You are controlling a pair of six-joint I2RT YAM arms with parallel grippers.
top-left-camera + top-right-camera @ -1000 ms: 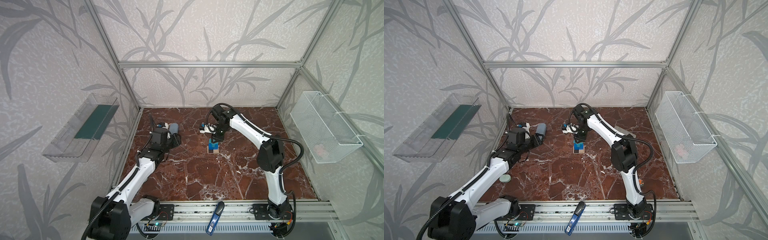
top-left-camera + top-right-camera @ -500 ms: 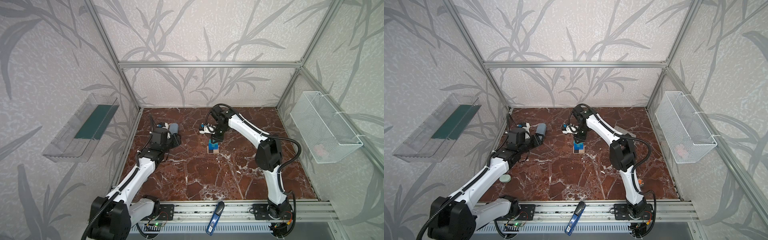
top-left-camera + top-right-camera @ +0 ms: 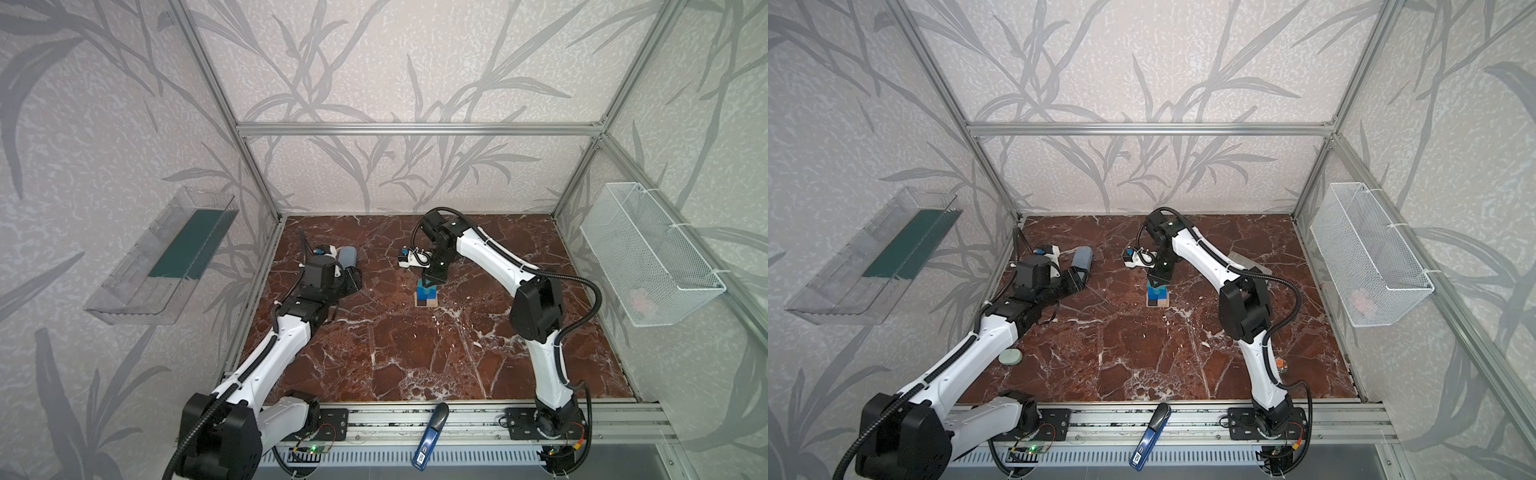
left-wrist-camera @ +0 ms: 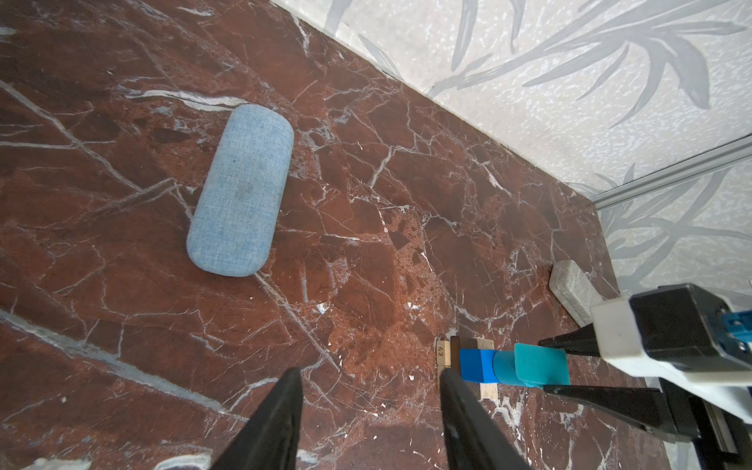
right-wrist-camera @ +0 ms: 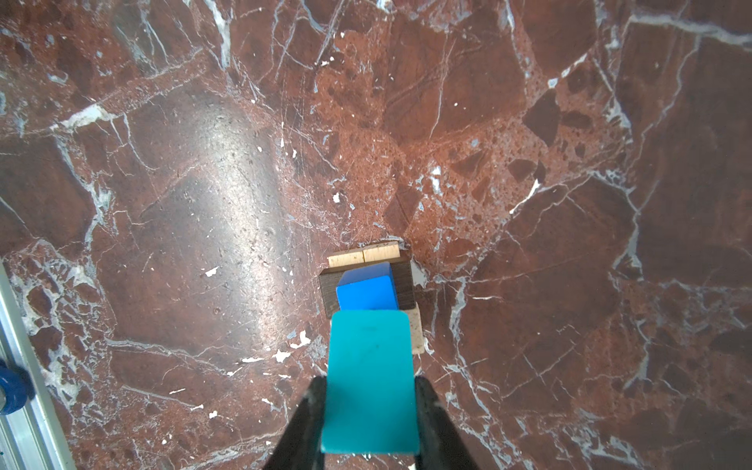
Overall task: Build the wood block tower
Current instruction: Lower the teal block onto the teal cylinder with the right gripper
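Right gripper is clamped on the teal house-shaped piece, one finger on each flat side, holding it at the top of the tower, which stands near the middle of the frame in both top views. The teal piece looks to be touching the blue cylinder under it; cannot tell if it is fully seated. Left gripper has its jaws apart with nothing between them, parked at mid-left of the top views beside the grey-blue case, well apart from the tower. Progress is judged nearly done: the base of bars is laid, the blue pieces are stacked and the topmost block is at its place. Left to do: let go and back off without knocking the stack. Counts: one teal piece; one blue cylinder; one blue cube clearly seen, a second not made out; one dark brown bar; pale bars showing two ends side by side plus another pale bit, probably three. No loose blocks lie on the floor. Also one case and one grey brick.
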